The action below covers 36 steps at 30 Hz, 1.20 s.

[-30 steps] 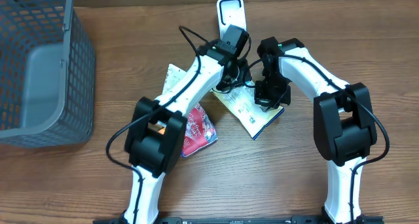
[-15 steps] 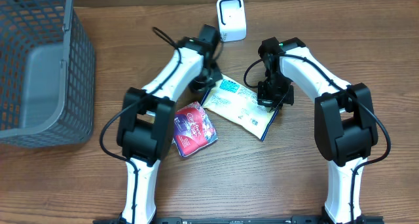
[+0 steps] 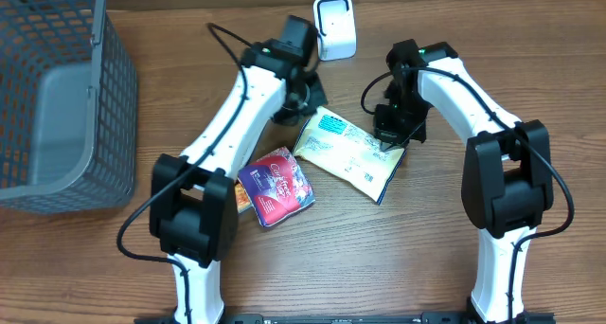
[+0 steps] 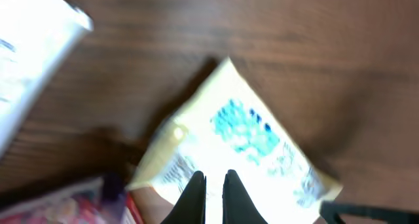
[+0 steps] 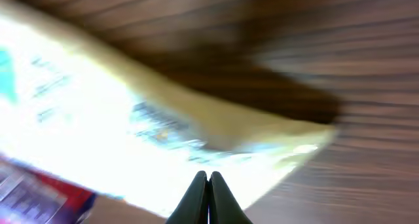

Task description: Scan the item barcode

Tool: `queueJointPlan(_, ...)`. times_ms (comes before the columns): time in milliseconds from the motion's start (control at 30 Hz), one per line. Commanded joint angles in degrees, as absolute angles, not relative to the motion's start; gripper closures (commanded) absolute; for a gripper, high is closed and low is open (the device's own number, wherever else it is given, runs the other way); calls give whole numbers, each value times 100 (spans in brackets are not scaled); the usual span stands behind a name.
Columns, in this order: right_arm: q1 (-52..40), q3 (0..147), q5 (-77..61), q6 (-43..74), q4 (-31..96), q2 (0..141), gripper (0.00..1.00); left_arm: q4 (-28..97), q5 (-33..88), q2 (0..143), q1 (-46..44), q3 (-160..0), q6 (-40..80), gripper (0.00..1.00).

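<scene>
Lying flat on surface: packet, near scanner. Left hand, right hand: both clenched, apparently empty. Step, likely: drawing back from packet. Next: open, left hand over to items beside red packet.

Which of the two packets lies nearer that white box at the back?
The pale yellow packet with teal print, just in front of the white box; the red packet lies farther away.
</scene>
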<state>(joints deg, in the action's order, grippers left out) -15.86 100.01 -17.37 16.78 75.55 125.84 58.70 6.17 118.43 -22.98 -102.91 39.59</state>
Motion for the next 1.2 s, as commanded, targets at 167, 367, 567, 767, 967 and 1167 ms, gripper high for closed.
queueJointPlan(167,-1966,9723,-2259,1350,7109,12451,90,6104,880,12626,-2322,-10322,3417,96)
queueJointPlan(367,-1975,9196,-2095,1546,6858,12451,96,6368,722,13109,-2093,-10322,2936,96)
queueJointPlan(567,-1914,9279,-1122,2016,7255,12451,96,6504,193,13037,-1594,-10381,2958,96)
queueJointPlan(767,-1787,9789,-499,2018,7940,12449,96,6755,191,12597,-1219,-11002,2954,96)
queueJointPlan(967,-1590,10519,-432,1857,8226,12449,78,6925,322,12099,-1166,-11356,2956,95)
queueJointPlan(1167,-1291,10648,-899,709,7708,12453,0,7067,340,12064,-1212,-11244,2954,0)
